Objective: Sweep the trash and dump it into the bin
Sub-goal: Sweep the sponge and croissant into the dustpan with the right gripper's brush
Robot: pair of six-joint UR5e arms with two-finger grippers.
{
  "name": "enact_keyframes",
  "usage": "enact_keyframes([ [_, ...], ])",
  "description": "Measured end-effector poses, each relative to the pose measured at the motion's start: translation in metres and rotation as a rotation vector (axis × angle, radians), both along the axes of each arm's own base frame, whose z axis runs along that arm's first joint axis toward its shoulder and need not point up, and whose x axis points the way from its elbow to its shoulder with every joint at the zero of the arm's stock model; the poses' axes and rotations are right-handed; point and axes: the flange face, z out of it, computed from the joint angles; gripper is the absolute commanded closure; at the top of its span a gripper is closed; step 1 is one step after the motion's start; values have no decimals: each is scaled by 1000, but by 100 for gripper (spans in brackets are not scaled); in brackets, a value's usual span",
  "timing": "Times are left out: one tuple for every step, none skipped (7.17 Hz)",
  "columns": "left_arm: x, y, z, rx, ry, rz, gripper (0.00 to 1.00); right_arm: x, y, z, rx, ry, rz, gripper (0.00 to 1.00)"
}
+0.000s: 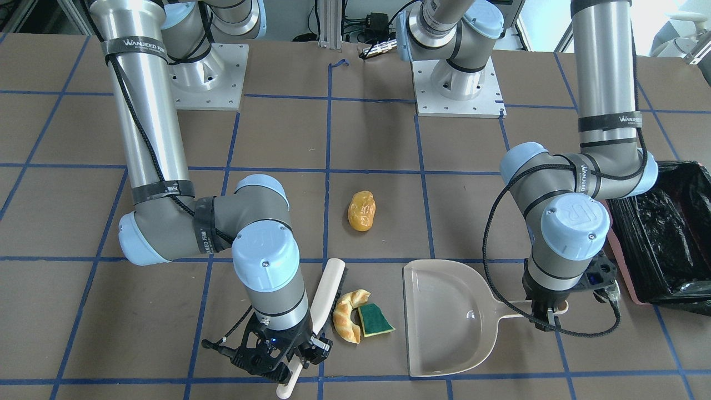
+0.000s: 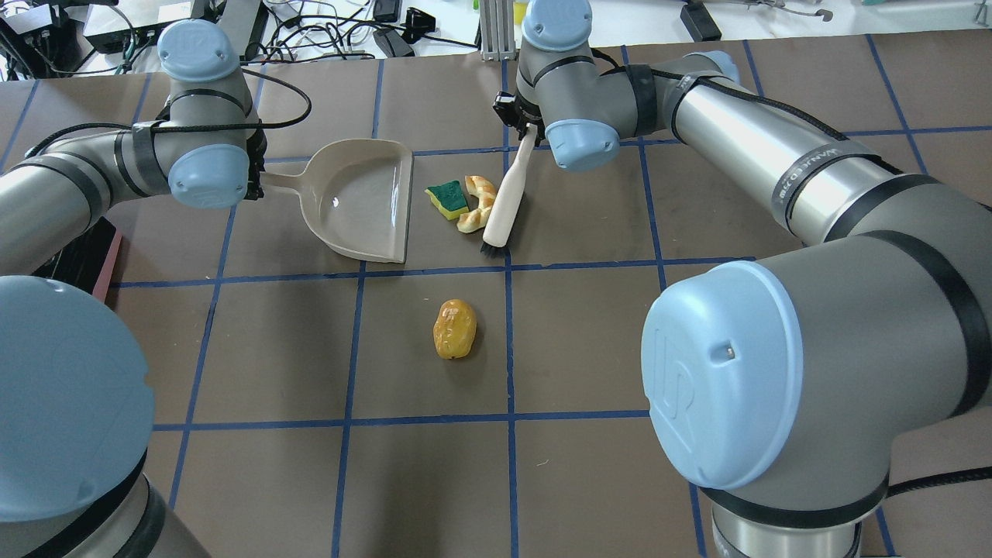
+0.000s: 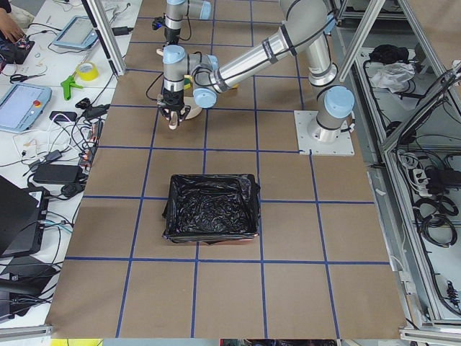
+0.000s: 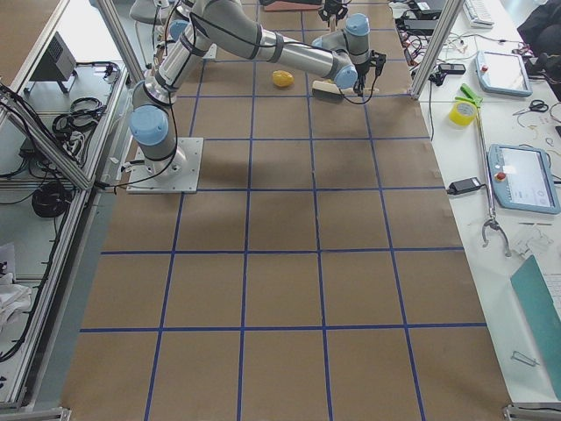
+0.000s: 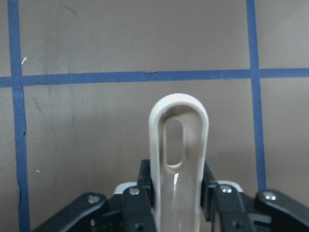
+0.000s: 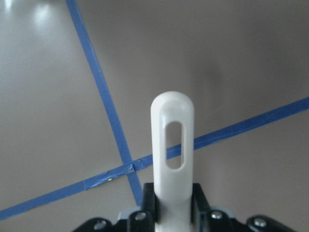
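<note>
My left gripper (image 1: 547, 316) is shut on the handle of the beige dustpan (image 1: 450, 316), which lies flat on the table; the handle also shows in the left wrist view (image 5: 178, 159). My right gripper (image 1: 294, 355) is shut on the handle of the beige brush (image 1: 325, 294), bristles down on the table. The tan croissant piece (image 1: 347, 316) and the green-and-yellow sponge wedge (image 1: 375, 320) lie touching, between the brush and the dustpan's open mouth. The yellow-orange potato piece (image 1: 361, 210) lies apart, nearer the robot. The pink bin (image 1: 675, 233) with its black bag stands beyond the left arm.
Both arm bases (image 1: 458, 83) are bolted to the table's robot side. The brown table surface (image 2: 426, 480) carries a blue tape grid. The left arm's elbow (image 1: 577, 183) hangs beside the bin's edge.
</note>
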Motion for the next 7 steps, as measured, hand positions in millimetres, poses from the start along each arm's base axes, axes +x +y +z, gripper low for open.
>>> enact_keyframes([
  [0, 0, 0, 0, 0, 1, 100, 14, 4, -5, -12, -13, -13, 100],
  [0, 0, 0, 0, 0, 1, 100, 27, 6, -9, -27, -28, -31, 100],
  [0, 0, 0, 0, 0, 1, 100, 37, 5, -8, -46, -46, -52, 100],
  [0, 0, 0, -1, 0, 1, 100, 50, 0, -5, -66, -63, -78, 100],
  [0, 0, 1, -2, 0, 2, 100, 69, -2, -3, -87, -74, -108, 100],
  [0, 0, 1, -2, 0, 2, 100, 89, -1, 0, -101, -84, -140, 100],
  [0, 0, 1, -2, 0, 2, 100, 111, 6, 2, -105, -104, -174, 100],
])
